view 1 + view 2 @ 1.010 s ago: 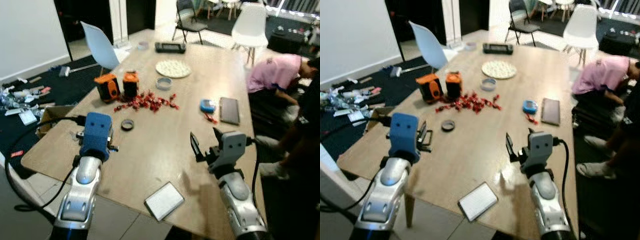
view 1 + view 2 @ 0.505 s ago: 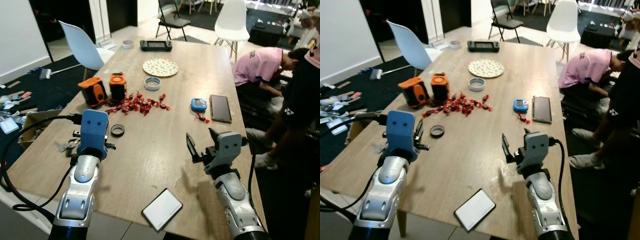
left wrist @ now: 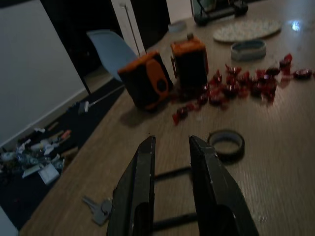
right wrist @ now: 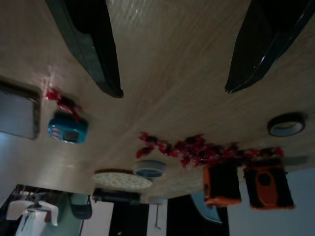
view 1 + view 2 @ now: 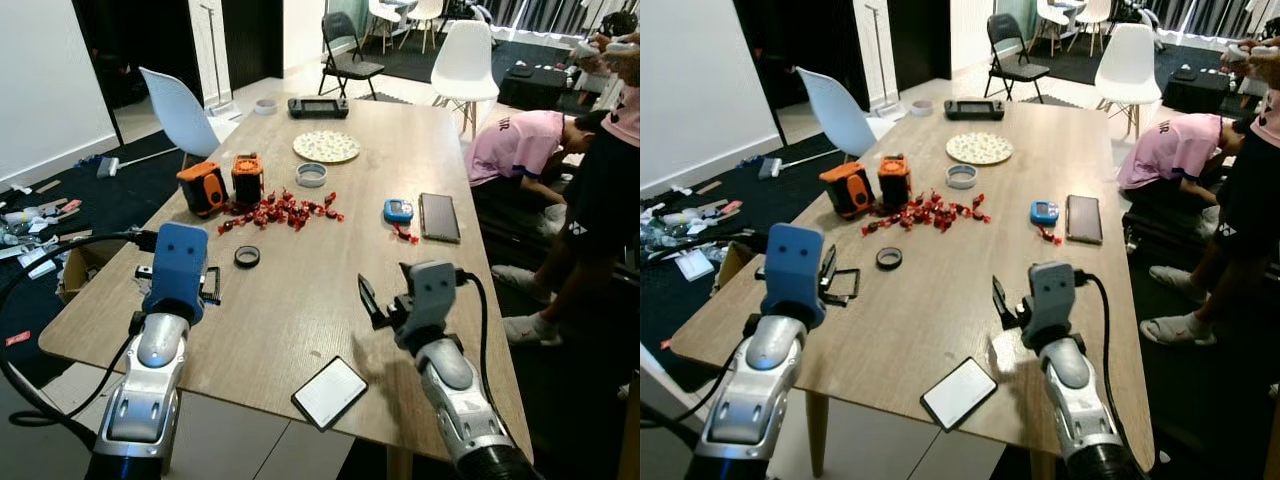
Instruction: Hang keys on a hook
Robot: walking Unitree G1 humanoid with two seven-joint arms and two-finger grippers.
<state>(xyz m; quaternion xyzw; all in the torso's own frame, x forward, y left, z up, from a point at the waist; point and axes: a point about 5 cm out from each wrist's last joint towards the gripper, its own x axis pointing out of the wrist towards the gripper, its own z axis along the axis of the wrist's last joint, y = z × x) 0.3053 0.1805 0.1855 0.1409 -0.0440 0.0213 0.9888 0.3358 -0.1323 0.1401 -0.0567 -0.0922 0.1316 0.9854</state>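
Two grippers up over table (image 5: 300, 300). Our left gripper (image 3: 170, 152) has fingers a little apart, holds nothing. Our right gripper (image 4: 172, 64) spread wide, holds nothing too. Keys (image 3: 98, 209) lie on table near edge, close by left fingers. We see no hook. We think: grab step. Next, left gripper goes down onto keys, pinches.

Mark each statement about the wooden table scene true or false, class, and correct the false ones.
1. The keys lie on the table. True.
2. The left gripper holds the keys. False: its fingers grip nothing.
3. The right gripper is open. True.
4. The tape roll sits on the patterned plate. False: it lies apart, on bare wood.
5. Red candies are scattered beside the orange devices. True.
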